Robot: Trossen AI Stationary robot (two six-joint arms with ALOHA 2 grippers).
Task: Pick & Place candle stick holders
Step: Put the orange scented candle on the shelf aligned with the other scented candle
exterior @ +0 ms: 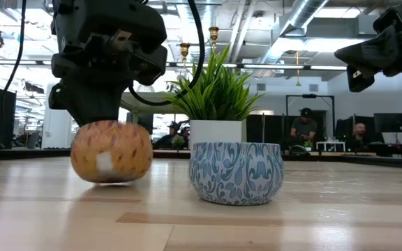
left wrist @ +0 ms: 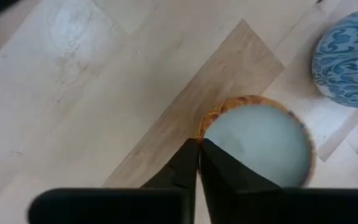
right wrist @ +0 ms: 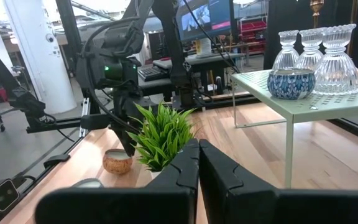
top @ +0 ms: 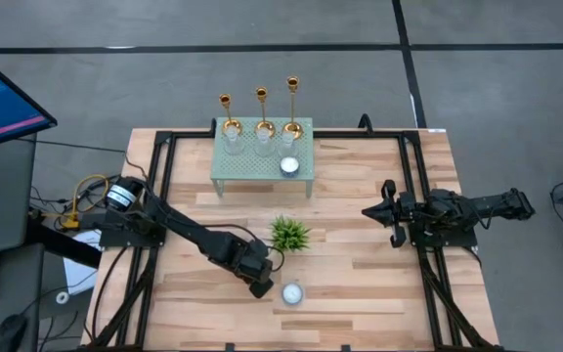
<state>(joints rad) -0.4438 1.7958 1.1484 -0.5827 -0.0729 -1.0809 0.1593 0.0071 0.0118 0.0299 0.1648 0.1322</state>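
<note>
Three gold candle stick holders [top: 261,110] stood in a row along the far edge of the green perforated stand [top: 262,164], upright, beside three clear glass cups [top: 261,143] and a blue-patterned candle tin [top: 289,165] on that same stand. Near the stand's front, a small potted plant [top: 288,235] sat on the wooden table [top: 360,284]; just beyond the plant lay a second blue-patterned tin [top: 292,292] and an orange-patterned candle tin [exterior: 112,151]. Left gripper [top: 260,286] was directly over the orange tin, fingers pressed together at its rim, gripping it. Right gripper [top: 379,211] hovered well to the stand's right, fingers closed, empty.
</note>
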